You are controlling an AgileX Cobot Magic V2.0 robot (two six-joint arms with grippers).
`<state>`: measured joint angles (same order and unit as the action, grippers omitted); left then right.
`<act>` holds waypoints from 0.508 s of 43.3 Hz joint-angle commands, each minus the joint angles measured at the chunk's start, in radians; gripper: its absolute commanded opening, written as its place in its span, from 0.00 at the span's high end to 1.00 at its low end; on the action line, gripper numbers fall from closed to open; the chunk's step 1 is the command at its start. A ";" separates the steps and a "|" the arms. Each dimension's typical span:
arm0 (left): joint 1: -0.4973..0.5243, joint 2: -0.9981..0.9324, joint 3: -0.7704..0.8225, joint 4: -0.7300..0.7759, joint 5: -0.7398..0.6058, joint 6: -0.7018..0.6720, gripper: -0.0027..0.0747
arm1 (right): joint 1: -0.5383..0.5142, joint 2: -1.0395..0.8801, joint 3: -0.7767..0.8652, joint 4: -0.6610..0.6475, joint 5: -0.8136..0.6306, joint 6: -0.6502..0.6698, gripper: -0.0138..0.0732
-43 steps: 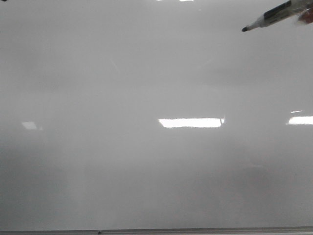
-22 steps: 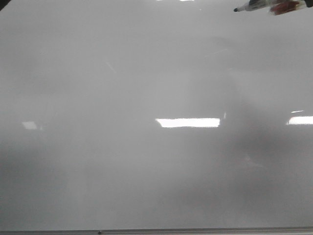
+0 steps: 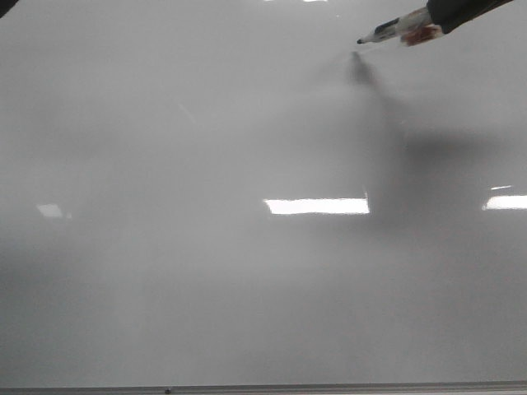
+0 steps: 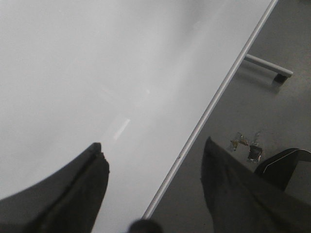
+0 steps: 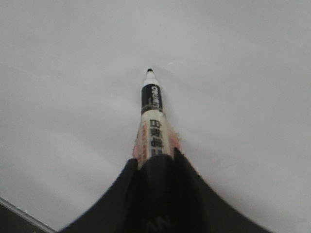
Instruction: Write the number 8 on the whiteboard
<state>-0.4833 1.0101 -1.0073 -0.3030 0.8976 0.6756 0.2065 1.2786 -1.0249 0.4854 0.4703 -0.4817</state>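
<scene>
Two grippers are mine: my right gripper is clamped on a white-barrelled marker with a black tip, entering the front view at about 1 o'clock; its nib hangs just off the glossy pale grey whiteboard, though contact is hard to judge. Most of that arm is cut off. My left gripper stands wide apart, empty, over the board's thin grey edge strip. No drawn figure shows on the board
</scene>
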 commanded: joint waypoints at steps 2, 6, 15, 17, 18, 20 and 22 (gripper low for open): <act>-0.001 -0.015 -0.029 -0.032 -0.060 -0.011 0.42 | 0.030 0.034 -0.069 0.018 -0.028 -0.033 0.95; -0.001 -0.015 -0.029 -0.032 -0.060 -0.011 0.42 | 0.021 0.049 -0.082 -0.021 -0.007 -0.026 0.95; -0.001 -0.015 -0.029 -0.032 -0.060 -0.011 0.42 | -0.055 -0.007 -0.017 -0.065 0.061 0.024 0.95; -0.001 -0.015 -0.029 -0.032 -0.060 -0.011 0.42 | -0.048 -0.014 0.016 -0.065 0.051 0.024 0.95; -0.001 -0.015 -0.029 -0.032 -0.060 -0.011 0.42 | -0.040 -0.014 0.030 -0.064 0.046 0.024 0.95; -0.001 -0.015 -0.029 -0.032 -0.060 -0.011 0.42 | -0.021 -0.010 0.058 -0.063 0.030 0.024 0.95; -0.001 -0.015 -0.029 -0.032 -0.062 -0.011 0.42 | -0.001 -0.002 0.082 -0.062 0.006 0.024 0.95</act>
<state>-0.4833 1.0101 -1.0073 -0.3065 0.8976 0.6756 0.1837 1.2927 -0.9536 0.4220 0.5623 -0.4623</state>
